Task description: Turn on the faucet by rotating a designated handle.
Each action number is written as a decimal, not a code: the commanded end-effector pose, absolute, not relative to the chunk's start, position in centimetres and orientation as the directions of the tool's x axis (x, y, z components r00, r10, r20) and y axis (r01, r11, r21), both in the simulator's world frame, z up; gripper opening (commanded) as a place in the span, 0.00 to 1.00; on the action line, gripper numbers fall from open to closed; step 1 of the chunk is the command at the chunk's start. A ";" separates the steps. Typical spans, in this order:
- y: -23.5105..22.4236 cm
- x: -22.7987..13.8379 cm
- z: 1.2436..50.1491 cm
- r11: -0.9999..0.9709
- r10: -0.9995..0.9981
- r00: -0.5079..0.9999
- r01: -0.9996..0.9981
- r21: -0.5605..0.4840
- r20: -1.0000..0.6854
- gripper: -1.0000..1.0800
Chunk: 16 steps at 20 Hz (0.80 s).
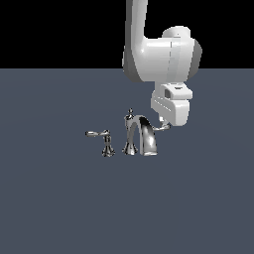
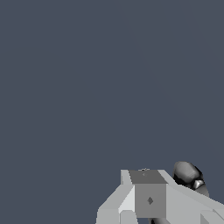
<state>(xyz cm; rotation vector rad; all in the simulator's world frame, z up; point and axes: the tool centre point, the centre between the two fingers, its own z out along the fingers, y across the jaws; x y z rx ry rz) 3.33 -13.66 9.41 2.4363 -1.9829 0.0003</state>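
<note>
The chrome faucet (image 1: 145, 138) stands mid-floor in the exterior view, its arched spout beside a pointed finial post (image 1: 130, 130). The handle (image 1: 163, 128) is a slim lever sticking out toward the exterior view's right from behind the spout. My gripper (image 1: 165, 120) hangs directly over the handle's tip, the outer end showing just below and left of its white hand. In the wrist view the fingers (image 2: 150, 192) show as one grey block with no gap, and a chrome piece (image 2: 190, 176) lies just beside them. Nothing is held between them.
A twin chrome lever (image 1: 96, 133) points toward the exterior view's left from its own flared pedestal (image 1: 106, 148), apart from the spout. The white arm (image 1: 158, 54) rises above the faucet. Flat grey floor lies all round.
</note>
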 end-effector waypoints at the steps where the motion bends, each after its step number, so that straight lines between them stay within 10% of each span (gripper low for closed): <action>1: -14.2 2.5 9.4 -0.203 -0.979 0.203 -0.979 0.000 0.000 0.00; 16: -14.2 -1.0 9.4 -0.210 -0.978 0.210 -0.978 -0.005 0.000 0.00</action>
